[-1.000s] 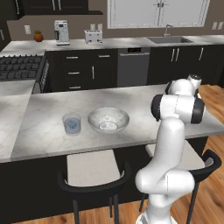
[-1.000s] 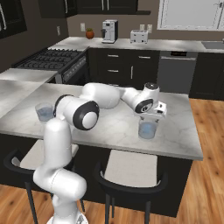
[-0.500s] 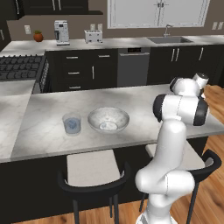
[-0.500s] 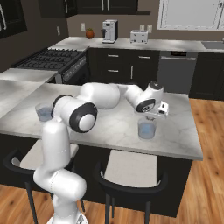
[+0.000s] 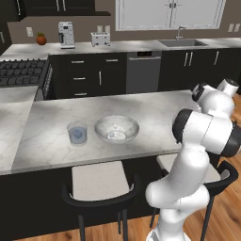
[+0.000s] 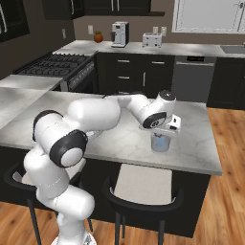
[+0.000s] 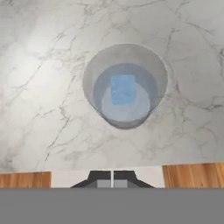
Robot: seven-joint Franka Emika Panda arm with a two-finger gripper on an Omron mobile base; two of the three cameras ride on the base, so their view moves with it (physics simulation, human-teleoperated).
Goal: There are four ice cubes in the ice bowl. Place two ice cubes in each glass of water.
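My tool is shut, its two dark tips pressed together with nothing between them; it hangs directly above a glass of water standing upright on the marble desk; inside that glass, seen from straight overhead, lies one pale-blue ice cube, squarish and resting a little off the centre of the round base; past the desk's near edge in the hand view a strip of wooden floor shows.

In the right base view my hand sits just over the same tumbler, which stands close to the desk's front edge at its right end; whether the tool touches the rim I cannot tell from here.

Further along the desk, in the left base view, the ice bowl rests wide and shallow near the middle; something pale lies in its bottom, but it is too small and blurred for me to count cubes; just beside it to the left, apart from its rim, stands the second glass of water, with a bluish shape inside that I cannot resolve.

Beyond the desk, against the back wall, a coffee machine and a toaster stand on the far worktop.
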